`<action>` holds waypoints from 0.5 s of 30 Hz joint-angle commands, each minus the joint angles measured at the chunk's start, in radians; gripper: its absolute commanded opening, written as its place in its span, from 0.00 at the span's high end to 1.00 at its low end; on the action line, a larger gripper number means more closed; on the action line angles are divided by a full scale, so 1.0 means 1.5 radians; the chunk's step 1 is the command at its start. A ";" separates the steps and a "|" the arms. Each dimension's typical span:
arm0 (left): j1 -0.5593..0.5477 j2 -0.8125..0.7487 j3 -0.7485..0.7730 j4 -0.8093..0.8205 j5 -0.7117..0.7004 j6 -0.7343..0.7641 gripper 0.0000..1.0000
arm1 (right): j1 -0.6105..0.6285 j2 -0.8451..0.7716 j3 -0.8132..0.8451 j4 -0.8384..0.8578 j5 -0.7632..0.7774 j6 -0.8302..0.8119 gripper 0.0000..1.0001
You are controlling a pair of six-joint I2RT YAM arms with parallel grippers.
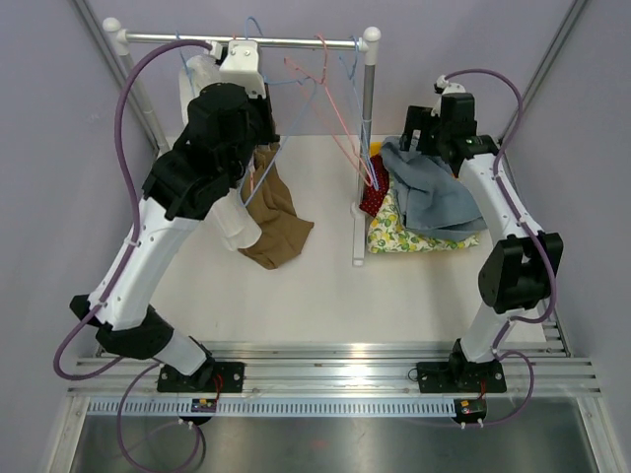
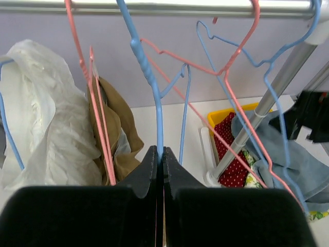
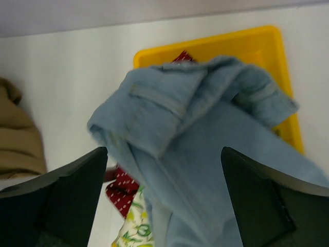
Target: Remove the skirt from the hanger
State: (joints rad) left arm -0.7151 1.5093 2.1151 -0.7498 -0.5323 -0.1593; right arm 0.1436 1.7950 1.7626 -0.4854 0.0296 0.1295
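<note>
**Denim skirt on the pile at the far right corner; left tool clenched on a blue hanger**

The blue denim skirt lies crumpled near the far right corner of the table. It sits directly below the right tool, which is released, with its fingers spread wide on either side of the cloth. Whether the fingers touch the skirt cannot be told. The skirt is well apart from the left tool, which is clenched on the stem of a blue hanger hooked on the rail.

The skirt is pale blue and folded over itself, with a stitched waistband showing on top. It drapes across a yellow tray, a red dotted cloth and a floral cloth.

The skirt's lower part runs off the right wrist view. In the top view the right arm covers its far edge. The left tool's tips are hidden there by the arm. A brown garment hangs beside the left arm.
</note>
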 commanded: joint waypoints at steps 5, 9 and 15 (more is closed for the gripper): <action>0.029 0.105 0.129 0.046 0.015 0.043 1.00 | 0.004 -0.183 -0.301 0.184 -0.144 0.142 0.01; 0.066 0.155 0.159 0.052 0.042 0.033 1.00 | 0.004 -0.240 -0.414 0.188 -0.184 0.148 0.01; 0.090 0.191 0.136 0.068 0.111 -0.009 1.00 | 0.004 -0.326 -0.542 0.225 -0.214 0.158 0.01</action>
State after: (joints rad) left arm -0.5850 1.7958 2.3054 -0.7177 -0.4393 -0.1413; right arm 0.1459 1.3602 0.9947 -0.2359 -0.2394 0.3412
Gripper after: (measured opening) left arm 0.023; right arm 0.993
